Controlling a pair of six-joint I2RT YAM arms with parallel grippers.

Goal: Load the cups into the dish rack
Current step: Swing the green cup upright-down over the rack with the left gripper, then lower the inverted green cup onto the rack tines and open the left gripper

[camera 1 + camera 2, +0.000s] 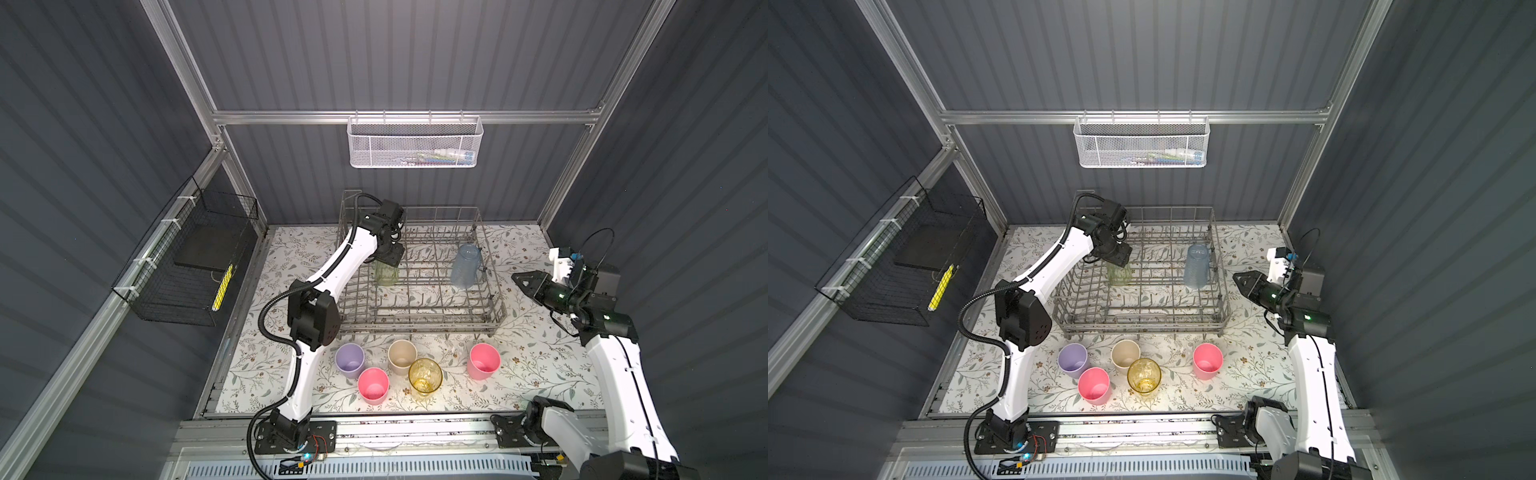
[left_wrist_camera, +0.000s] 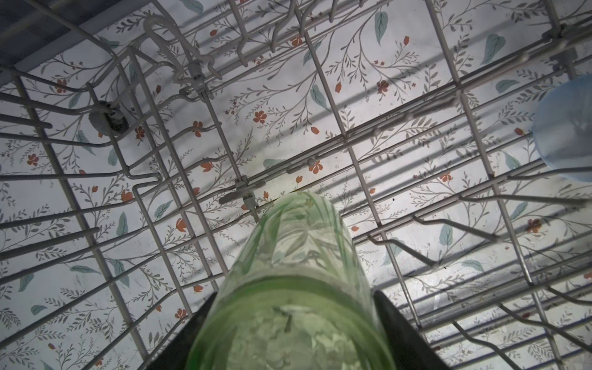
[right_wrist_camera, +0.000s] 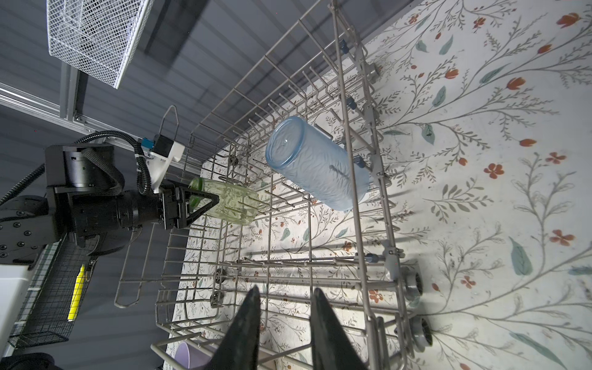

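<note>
The left gripper [image 1: 389,265] is closed on the base of the green cup [image 1: 386,277], holding it upside down among the tines at the left of the dish rack [image 1: 419,322]. A blue cup [image 1: 465,266] sits upside down at the rack's right. The right gripper [image 1: 520,279] hangs just outside the rack, its jaws slightly apart and empty, and the other cups [image 1: 402,355] stand on the table [image 1: 523,374] in front

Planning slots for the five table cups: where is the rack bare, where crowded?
Bare in the dish rack: the near rows, between its front wall and both loaded cups, and the middle strip between green cup and grey-blue cup. Crowded: its left side, where the left tool grips the green cup.
</note>
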